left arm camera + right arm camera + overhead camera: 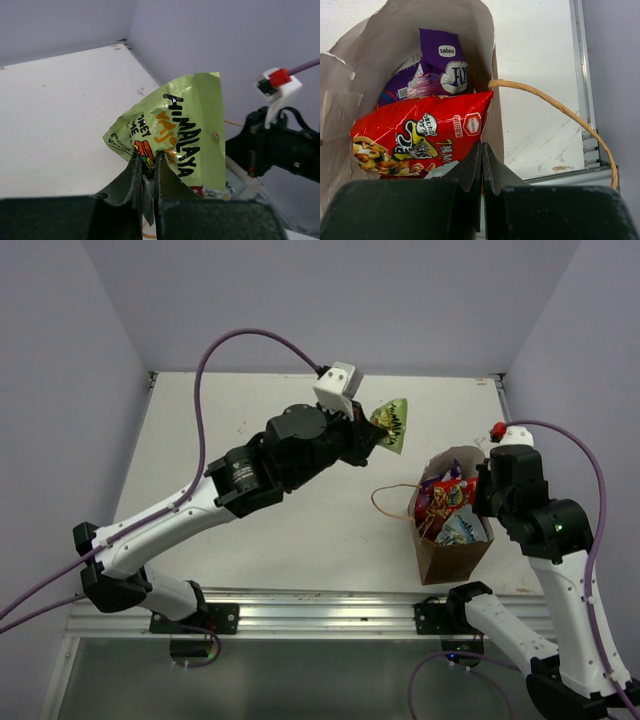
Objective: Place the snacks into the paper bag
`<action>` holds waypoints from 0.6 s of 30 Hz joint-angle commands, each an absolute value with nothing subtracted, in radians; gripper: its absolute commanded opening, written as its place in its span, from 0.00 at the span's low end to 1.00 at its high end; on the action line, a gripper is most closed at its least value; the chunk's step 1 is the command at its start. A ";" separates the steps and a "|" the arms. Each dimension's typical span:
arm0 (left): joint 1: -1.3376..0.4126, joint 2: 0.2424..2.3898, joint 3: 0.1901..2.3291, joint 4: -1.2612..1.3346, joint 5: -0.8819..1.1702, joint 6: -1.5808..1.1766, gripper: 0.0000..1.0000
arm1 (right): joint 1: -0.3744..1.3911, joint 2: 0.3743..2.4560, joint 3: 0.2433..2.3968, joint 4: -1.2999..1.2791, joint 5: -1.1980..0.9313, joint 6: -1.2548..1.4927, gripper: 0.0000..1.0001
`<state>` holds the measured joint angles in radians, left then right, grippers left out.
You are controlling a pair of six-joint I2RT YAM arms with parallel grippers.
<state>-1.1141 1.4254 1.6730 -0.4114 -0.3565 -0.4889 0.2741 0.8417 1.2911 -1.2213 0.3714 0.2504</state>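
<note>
The left gripper clamps the green packet; the right gripper, fingers together, has the paper bag just ahead.

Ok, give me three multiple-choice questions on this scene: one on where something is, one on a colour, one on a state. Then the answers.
1. Where is the green packet?
A. Pinched in the left tool, up off the table
B. Inside the paper bag
C. Lying flat on the table

2. What colour is the packet behind the red packet in the paper bag?
A. Yellow
B. Purple
C. Black

3. How does the paper bag stand?
A. Folded flat
B. Upright, mouth closed
C. Upright, mouth open

Answers:
1 A: the left wrist view shows the tool closed on its lower edge.
2 B: the right wrist view shows a purple packet behind the red one.
3 C: the top view looks down onto snacks inside.
</note>
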 commanded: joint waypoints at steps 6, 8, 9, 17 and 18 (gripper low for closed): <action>-1.170 1.658 1.738 -0.173 0.024 -0.522 0.00 | 0.276 0.828 1.339 -1.215 0.356 0.264 0.00; -1.195 1.722 1.791 -0.179 0.052 -0.520 0.00 | 0.276 0.827 1.338 -1.218 0.359 0.264 0.00; -1.204 1.745 1.814 -0.207 0.057 -0.515 0.00 | 0.276 0.827 1.338 -1.218 0.356 0.264 0.00; -1.269 1.969 2.043 -0.414 0.075 -0.462 0.00 | 0.276 0.825 1.328 -1.212 0.357 0.267 0.00; -1.273 1.997 2.090 -0.483 0.049 -0.456 0.00 | 0.276 0.825 1.328 -1.212 0.357 0.264 0.00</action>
<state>-1.2388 1.9629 1.9617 -0.3904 0.0109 -0.4892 0.2718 0.8249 1.2942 -1.2430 0.3935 0.2512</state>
